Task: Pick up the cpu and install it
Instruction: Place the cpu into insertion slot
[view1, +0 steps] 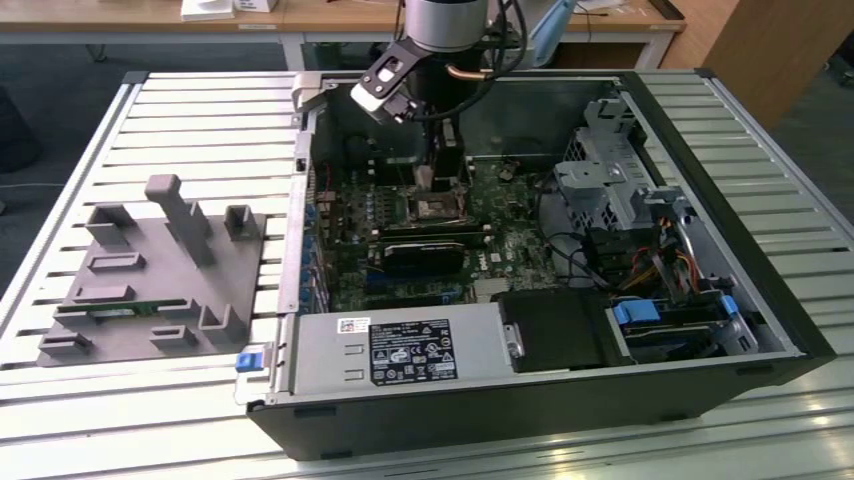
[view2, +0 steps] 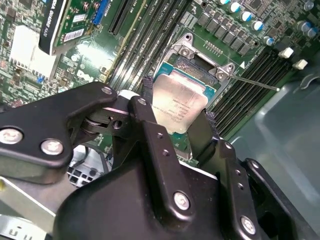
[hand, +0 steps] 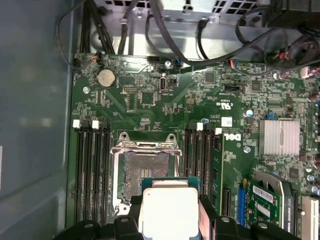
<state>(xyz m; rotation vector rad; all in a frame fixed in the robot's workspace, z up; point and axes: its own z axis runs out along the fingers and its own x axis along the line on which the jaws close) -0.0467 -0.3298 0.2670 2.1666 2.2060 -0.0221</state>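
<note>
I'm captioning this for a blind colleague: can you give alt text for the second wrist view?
The end effector grips the cpu by its edges, close to the open socket on a green motherboard.

The bench (view1: 200, 120) is a pale metal top made of long slats with dark gaps between them. A black computer case (view1: 534, 415) lies on its side on it, open side up, covering the middle and the exterior view's right. On the exterior view's left, just beside the case, sits a grey fixture plate (view1: 140, 290) with upright posts.
</note>
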